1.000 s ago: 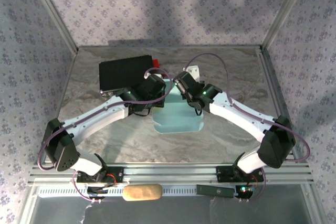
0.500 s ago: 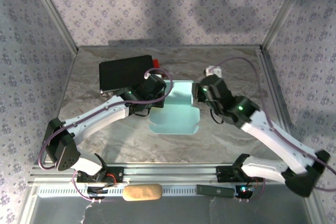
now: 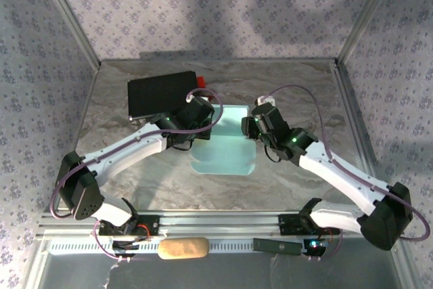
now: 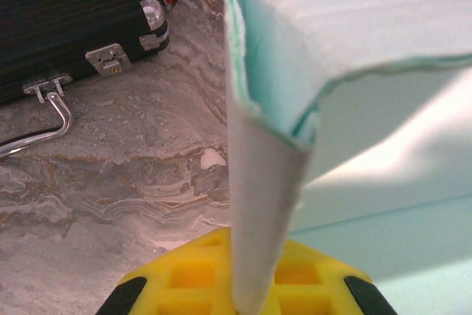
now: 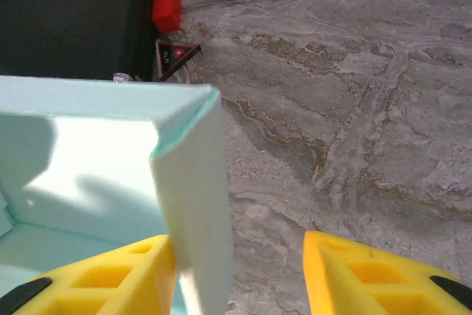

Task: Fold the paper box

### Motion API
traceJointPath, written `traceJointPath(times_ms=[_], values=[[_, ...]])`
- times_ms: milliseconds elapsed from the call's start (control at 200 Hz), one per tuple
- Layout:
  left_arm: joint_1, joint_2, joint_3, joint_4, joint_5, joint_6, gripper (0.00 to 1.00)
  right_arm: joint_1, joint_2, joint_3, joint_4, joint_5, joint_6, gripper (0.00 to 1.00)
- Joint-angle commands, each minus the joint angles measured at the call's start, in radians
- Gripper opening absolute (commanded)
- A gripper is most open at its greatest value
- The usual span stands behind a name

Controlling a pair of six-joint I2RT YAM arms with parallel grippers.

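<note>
Pale-blue paper box point(image 3: 226, 141): left gripper point(image 4: 251, 289) clamps its left wall, right gripper point(image 5: 240, 274) jaws apart, straddling right wall. Black case point(image 3: 161, 94) crowds far-left corner.

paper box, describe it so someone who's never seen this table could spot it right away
On the marbled grey-brown table, look at the middle. The pale light-blue thin card box lies there, its side walls folded up. Unlike the larger black rectangular case next to a red block behind it to the left, it is light and papery.

Soft overhead light; glare on paper box point(image 5: 103, 175); foreground blurred.
</note>
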Motion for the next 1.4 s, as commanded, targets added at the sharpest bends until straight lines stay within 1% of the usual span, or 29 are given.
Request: traceJointPath(times_ms=[0, 105, 200, 295, 360, 390, 455, 535, 630, 700, 720, 765, 969, 1049, 1084, 1274, 1309, 1369, 1394], values=[[0.006, 0.004, 0.050, -0.013, 0.001, 0.016, 0.00, 0.013, 0.039, 0.008, 0.034, 0.055, 0.014, 0.46], [0.007, 0.007, 0.053, -0.010, 0.007, 0.017, 0.00, 0.019, 0.089, 0.021, 0.039, 0.077, 0.017, 0.44], [0.011, 0.008, 0.053, -0.008, 0.009, 0.017, 0.00, 0.046, 0.124, 0.044, -0.016, 0.166, 0.051, 0.43], [0.013, 0.010, 0.049, -0.008, 0.008, 0.017, 0.00, 0.067, 0.103, 0.019, -0.014, 0.202, 0.069, 0.47], [0.014, 0.010, 0.044, -0.003, 0.010, 0.017, 0.00, 0.068, 0.089, 0.001, -0.005, 0.205, 0.075, 0.46], [0.015, 0.012, 0.042, -0.002, 0.012, 0.015, 0.00, 0.067, 0.088, -0.001, -0.004, 0.206, 0.076, 0.43], [0.013, 0.016, 0.043, 0.002, 0.019, 0.014, 0.00, 0.069, 0.089, -0.005, 0.010, 0.205, 0.073, 0.32], [0.013, 0.021, 0.045, 0.005, 0.021, 0.012, 0.00, 0.072, 0.101, 0.002, 0.014, 0.208, 0.075, 0.27], [0.010, 0.024, 0.044, 0.009, 0.020, 0.009, 0.00, 0.079, 0.124, 0.031, -0.023, 0.233, 0.092, 0.17], [0.005, 0.026, 0.040, 0.015, 0.005, 0.011, 0.00, 0.080, 0.138, 0.054, -0.061, 0.247, 0.100, 0.06], [0.002, 0.024, 0.040, 0.016, -0.003, 0.012, 0.00, 0.080, 0.140, 0.060, -0.071, 0.248, 0.125, 0.04], [-0.003, 0.022, 0.034, 0.026, -0.016, 0.017, 0.00, 0.083, 0.143, 0.074, -0.091, 0.247, 0.134, 0.00], [-0.009, 0.027, -0.008, 0.083, -0.059, 0.043, 0.00, 0.083, 0.154, 0.135, -0.166, 0.210, 0.155, 0.00], [-0.016, 0.031, -0.016, 0.100, -0.075, 0.051, 0.05, 0.082, 0.153, 0.148, -0.176, 0.191, 0.159, 0.00], [-0.018, 0.032, -0.020, 0.108, -0.082, 0.056, 0.06, 0.082, 0.153, 0.152, -0.180, 0.184, 0.160, 0.00], [-0.027, 0.045, -0.037, 0.143, -0.110, 0.076, 0.02, 0.080, 0.154, 0.164, -0.188, 0.153, 0.172, 0.00], [-0.030, 0.048, -0.040, 0.147, -0.118, 0.078, 0.04, 0.079, 0.154, 0.164, -0.189, 0.147, 0.178, 0.00], [-0.036, 0.046, -0.051, 0.162, -0.126, 0.080, 0.12, 0.078, 0.154, 0.165, -0.189, 0.139, 0.183, 0.00], [-0.037, 0.044, -0.055, 0.167, -0.127, 0.078, 0.13, 0.075, 0.153, 0.165, -0.189, 0.136, 0.185, 0.00]])
